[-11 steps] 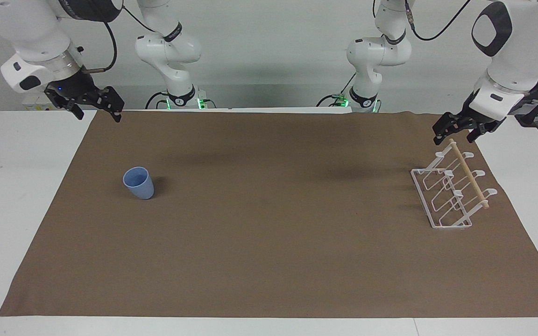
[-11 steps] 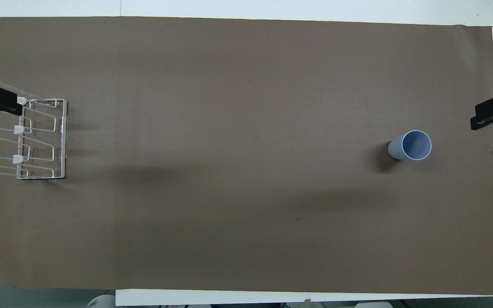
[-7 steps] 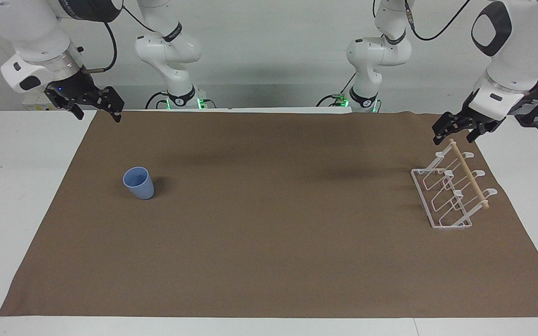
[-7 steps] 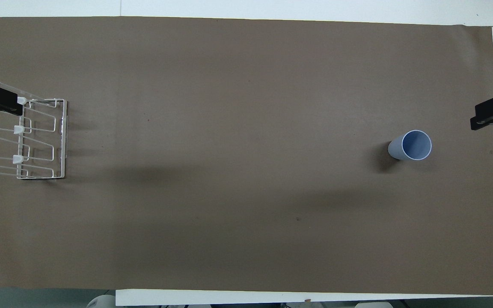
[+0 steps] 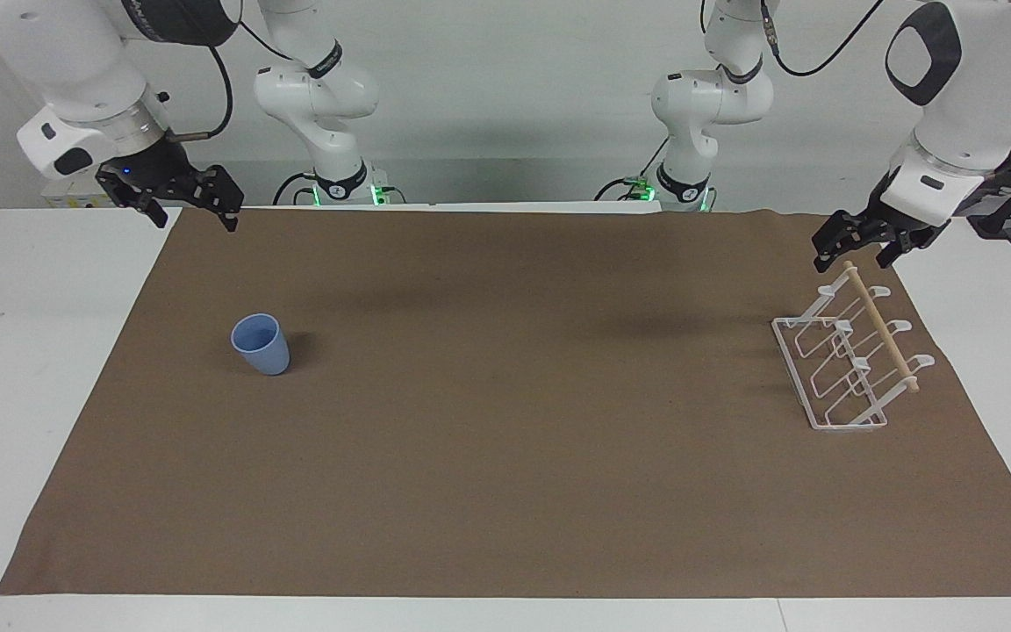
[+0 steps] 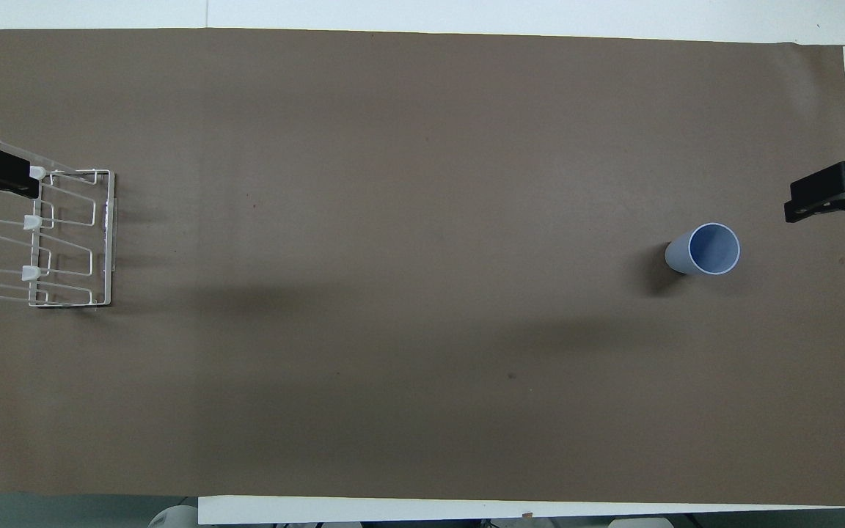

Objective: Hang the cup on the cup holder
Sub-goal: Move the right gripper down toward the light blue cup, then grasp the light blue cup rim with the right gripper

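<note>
Cup (image 5: 261,344) stands upright on the mat, apart from the raised, open, empty right hand (image 5: 192,204)

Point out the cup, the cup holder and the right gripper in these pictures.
cup (image 5: 261,345), facing view, on its outer wall.
cup holder (image 5: 882,328), facing view, on the wooden dowel.
right gripper (image 5: 193,215), facing view, midway between its fingertips.

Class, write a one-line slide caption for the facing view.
Upright blue cup and white cup holder sit at opposite ends of the brown cloth; right gripper and left gripper hover, empty.
</note>
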Motion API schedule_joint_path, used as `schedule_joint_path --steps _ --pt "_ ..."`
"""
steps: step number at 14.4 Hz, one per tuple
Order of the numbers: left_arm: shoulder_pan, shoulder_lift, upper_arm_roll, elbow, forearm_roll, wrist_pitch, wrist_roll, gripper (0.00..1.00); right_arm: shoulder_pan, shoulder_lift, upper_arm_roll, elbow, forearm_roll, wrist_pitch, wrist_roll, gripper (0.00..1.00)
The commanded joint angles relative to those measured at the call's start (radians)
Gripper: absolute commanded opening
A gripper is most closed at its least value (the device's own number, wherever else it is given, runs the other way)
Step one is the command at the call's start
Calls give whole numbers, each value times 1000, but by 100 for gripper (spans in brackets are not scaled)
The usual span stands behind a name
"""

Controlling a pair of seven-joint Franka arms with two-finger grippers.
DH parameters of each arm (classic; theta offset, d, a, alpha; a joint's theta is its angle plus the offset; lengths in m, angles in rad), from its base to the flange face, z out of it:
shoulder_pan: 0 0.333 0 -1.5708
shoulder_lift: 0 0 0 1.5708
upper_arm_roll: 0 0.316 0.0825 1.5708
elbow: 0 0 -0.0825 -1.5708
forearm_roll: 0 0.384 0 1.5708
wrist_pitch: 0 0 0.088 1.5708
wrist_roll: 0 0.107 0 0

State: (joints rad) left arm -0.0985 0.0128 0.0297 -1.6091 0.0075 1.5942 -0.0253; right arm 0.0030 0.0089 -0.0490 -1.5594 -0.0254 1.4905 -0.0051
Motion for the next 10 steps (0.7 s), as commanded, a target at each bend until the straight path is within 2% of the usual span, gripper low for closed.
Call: schedule_joint_path --steps 1,4,5,7,10 --pt "-3 -27 1 -28 -7 -5 10 100 -27 -34 0 -212 4 188 -47 100" --pt "-1 -27 1 -26 -7 0 10 100 -66 -4 0 -407 6 429 -52 100" --pt "-1 -27 1 -28 -7 1 10 100 -87 18 1 -447 6 471 -74 100" --pt "-1 -27 4 -28 -8 3 10 100 -106 40 0 -504 9 539 -160 97" --pt "-1 -27 4 -26 -9 4 10 100 -123 71 0 -541 9 605 -165 93"
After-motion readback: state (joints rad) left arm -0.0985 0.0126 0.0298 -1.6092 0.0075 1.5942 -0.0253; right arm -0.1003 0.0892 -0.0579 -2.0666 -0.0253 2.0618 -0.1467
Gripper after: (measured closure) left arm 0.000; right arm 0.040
